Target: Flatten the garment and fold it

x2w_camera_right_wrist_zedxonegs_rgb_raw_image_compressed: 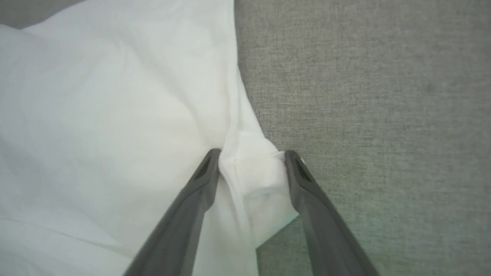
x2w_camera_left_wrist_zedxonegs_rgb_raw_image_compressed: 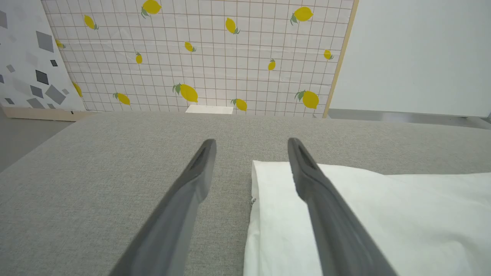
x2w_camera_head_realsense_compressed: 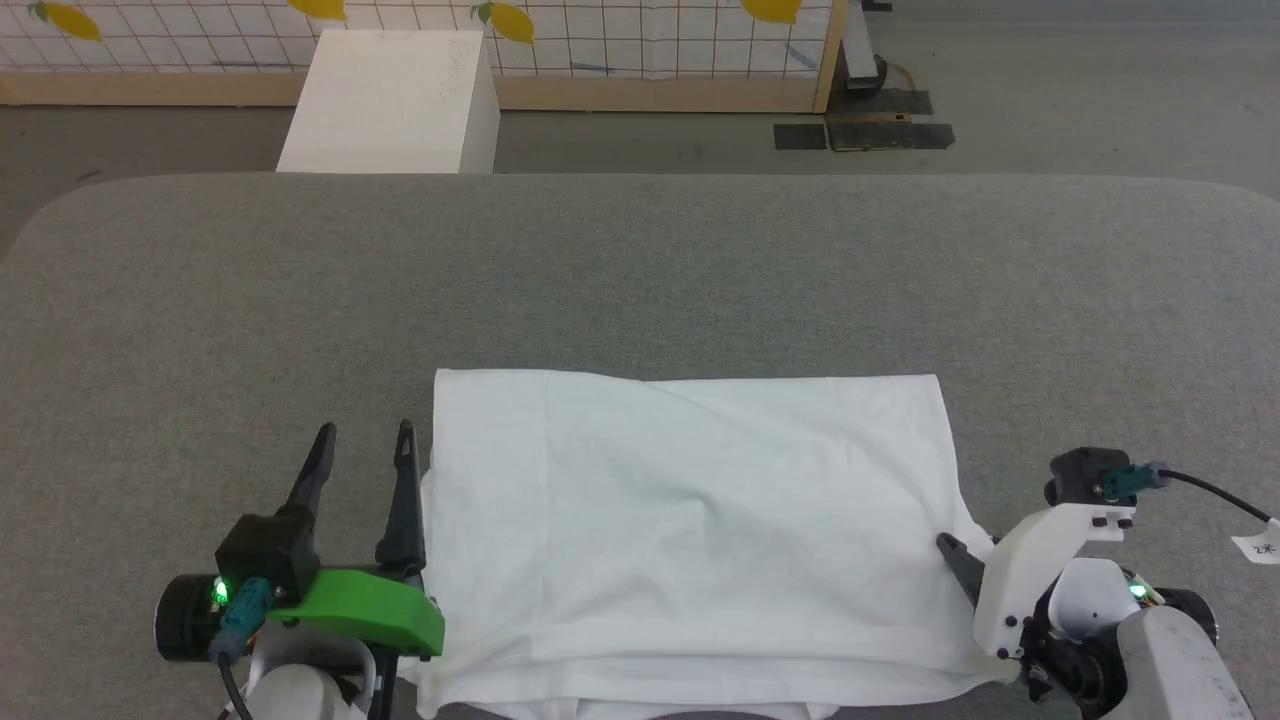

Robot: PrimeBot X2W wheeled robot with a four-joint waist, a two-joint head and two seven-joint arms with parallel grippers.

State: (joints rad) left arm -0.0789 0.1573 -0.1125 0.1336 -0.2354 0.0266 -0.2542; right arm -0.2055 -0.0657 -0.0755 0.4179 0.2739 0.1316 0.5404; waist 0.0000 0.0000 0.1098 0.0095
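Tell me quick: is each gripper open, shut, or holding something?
Left gripper: jaws open, holding nothing, at the left edge of the T-shirt.
Right gripper: jaws open around a fold at its right edge, not pinched shut.

White cable tag (x2w_camera_head_realsense_compressed: 1262, 547) bears a handwritten "2"; rest illegible.

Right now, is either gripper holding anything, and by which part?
Nothing clamped. The right gripper stands open astride a bunched fold on the right edge of the large white soft cotton T-shirt; the left gripper is open at its left edge.
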